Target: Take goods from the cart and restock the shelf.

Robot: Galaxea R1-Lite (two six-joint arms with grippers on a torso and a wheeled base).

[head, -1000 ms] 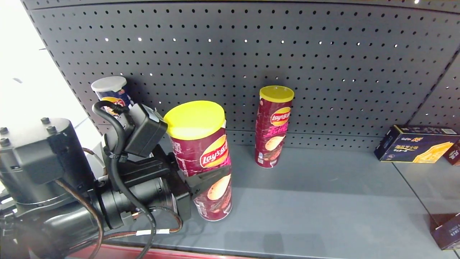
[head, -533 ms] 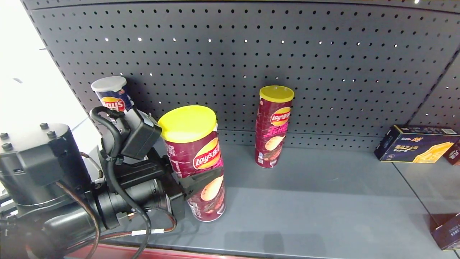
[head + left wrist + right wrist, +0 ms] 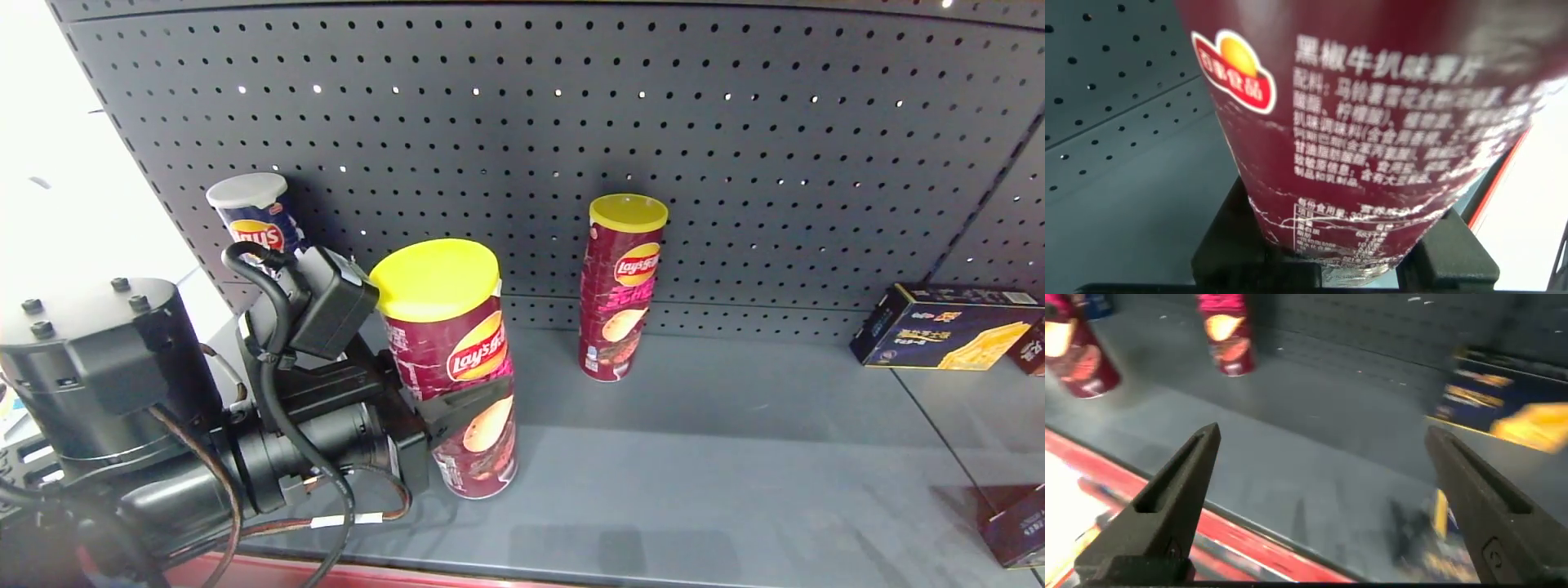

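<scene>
the blue can (image 3: pixel 249 214) is half hidden behind the left arm (image 3: pixel 314 408), and the corner box (image 3: pixel 1015 524) is cut off.

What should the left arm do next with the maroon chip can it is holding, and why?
Probably ease the maroon cylindrical chip can with the yellow lid straight down, then open the left gripper. The gripper is shut on its middle, its base is right at the grey metal shelf, yet I cannot tell whether it rests there.
</scene>
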